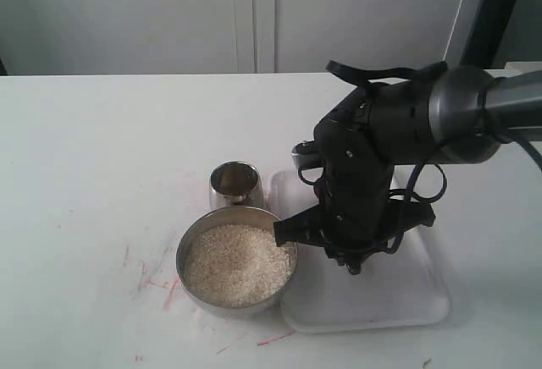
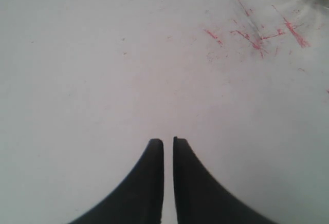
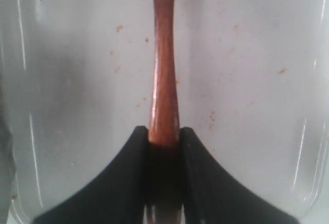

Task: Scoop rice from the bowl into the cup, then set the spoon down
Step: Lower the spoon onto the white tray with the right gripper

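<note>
The right claw (image 3: 164, 131) pinches the spoon (image 3: 163, 70) by its handle over the tray (image 1: 398, 301), at 3 o'clock of the bowl (image 1: 180, 259). The slim handle could twist, spilling rice (image 1: 235, 263) beside the cup (image 1: 235, 183) at 12. The left claw (image 2: 168, 142) is slightly open over the desk (image 2: 77, 80).

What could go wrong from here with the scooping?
The right gripper pinches the spoon only by its slim handle, so it might twist or slip.
The rice lies well below the bowl's rim, but a scoop could still push grains over.
The cup is small and close beside the bowl, so a pour may miss.
</note>
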Tool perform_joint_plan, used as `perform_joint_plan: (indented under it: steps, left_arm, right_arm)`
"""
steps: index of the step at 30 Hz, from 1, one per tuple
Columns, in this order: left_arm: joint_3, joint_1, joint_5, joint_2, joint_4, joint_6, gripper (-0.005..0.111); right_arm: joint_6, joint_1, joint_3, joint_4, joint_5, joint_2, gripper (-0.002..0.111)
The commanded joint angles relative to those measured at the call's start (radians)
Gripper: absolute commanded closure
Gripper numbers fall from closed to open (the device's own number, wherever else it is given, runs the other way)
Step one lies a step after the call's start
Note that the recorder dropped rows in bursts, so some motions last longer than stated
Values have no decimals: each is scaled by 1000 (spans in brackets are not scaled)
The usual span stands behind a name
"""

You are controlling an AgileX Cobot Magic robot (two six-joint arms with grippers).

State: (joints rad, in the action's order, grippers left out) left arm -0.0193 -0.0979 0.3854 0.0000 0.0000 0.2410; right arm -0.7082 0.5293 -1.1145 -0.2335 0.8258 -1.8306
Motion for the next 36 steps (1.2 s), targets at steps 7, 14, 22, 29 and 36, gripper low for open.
perform_joint_plan:
  steps: [7, 14, 22, 29, 36]
  left_arm:
    - [9, -5, 49, 0, -6, -6, 92]
    - [9, -5, 49, 0, -6, -6, 92]
    - [9, -5, 49, 0, -6, -6, 92]
    - [9, -5, 49, 0, -6, -6, 92]
    - [9, -5, 49, 0, -6, -6, 92]
  right_arm:
    - [8, -4, -1, -1, 48, -5, 108]
    - [8, -4, -1, -1, 15, -19, 108]
    - [8, -4, -3, 1, -3, -62, 108]
    - [8, -4, -7, -3, -20, -66, 108]
    - [8, -4, -7, -1, 0, -66, 101]
